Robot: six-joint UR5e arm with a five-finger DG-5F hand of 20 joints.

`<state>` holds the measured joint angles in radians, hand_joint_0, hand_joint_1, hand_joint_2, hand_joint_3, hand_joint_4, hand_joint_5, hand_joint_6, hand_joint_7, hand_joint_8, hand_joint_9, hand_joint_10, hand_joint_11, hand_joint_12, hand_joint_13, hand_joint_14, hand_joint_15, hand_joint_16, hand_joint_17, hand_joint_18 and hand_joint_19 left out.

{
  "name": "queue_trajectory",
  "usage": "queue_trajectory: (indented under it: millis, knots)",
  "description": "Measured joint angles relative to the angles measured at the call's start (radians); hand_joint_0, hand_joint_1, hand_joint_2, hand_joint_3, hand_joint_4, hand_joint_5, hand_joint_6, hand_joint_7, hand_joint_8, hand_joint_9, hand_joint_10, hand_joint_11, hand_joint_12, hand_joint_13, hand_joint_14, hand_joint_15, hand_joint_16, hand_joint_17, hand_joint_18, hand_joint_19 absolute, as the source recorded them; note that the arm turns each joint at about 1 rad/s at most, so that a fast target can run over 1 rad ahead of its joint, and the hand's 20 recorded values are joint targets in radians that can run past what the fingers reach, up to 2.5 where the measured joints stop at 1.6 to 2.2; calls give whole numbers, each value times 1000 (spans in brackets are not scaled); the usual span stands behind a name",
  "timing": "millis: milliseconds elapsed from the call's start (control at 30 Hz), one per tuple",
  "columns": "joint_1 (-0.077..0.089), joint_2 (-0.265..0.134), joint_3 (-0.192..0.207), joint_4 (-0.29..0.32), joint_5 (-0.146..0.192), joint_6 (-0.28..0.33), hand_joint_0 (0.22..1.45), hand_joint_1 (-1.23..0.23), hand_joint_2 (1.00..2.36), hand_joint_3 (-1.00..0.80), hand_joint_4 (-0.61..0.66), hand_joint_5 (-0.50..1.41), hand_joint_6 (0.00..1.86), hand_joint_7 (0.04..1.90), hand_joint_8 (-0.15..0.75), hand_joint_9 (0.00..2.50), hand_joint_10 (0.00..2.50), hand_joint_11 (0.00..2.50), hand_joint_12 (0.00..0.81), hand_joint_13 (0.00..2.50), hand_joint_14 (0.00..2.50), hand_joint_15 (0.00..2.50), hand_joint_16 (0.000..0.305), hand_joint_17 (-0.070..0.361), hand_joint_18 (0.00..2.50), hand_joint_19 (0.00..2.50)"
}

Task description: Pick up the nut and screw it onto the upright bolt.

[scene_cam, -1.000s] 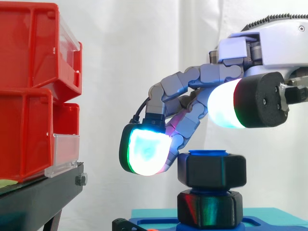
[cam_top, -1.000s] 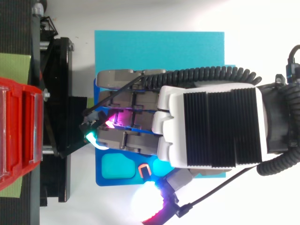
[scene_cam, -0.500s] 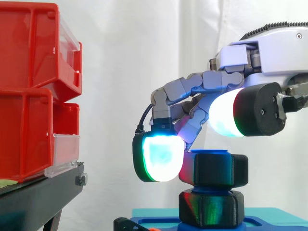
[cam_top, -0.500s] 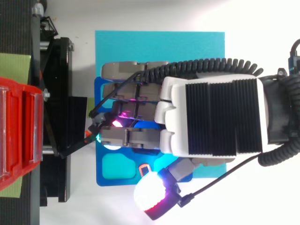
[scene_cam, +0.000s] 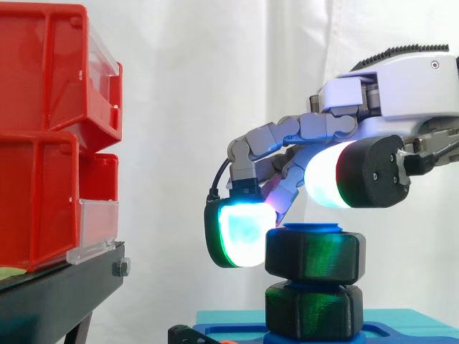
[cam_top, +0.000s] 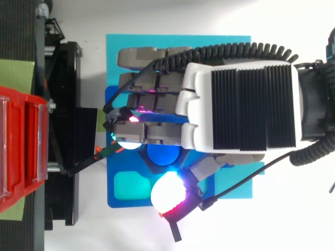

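Side, hand: fingers curled onto the nut, one glowing pad against its 9 o'clock side.
Side, nut: sits on the upright bolt, above the blue base.
Top, thumb: at 6 o'clock of the bolt's blue tip.
Top, red bins: at 9 o'clock.
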<state>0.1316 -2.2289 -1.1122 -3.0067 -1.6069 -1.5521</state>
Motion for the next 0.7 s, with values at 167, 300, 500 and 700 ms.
queue_trajectory:
  millis: [167,300,500,700]
  knots:
    - [-9,0,0,0,-11,-1,528,-204,1000,-500,125,-39,689,1223,253,804,0,0,230,716,0,0,22,49,410,0]
    - [-17,0,0,-2,-18,-1,531,-210,1000,-500,116,-35,724,1176,259,857,0,0,224,746,0,0,21,48,433,0]
    - [-31,0,0,-10,-29,-10,540,-221,1000,-500,133,-22,743,1151,265,956,0,0,207,803,0,0,16,35,454,0]
    - [-43,0,0,-8,-49,-12,545,-230,1000,-500,129,-10,750,1136,270,1067,0,0,188,871,0,0,11,25,489,0]
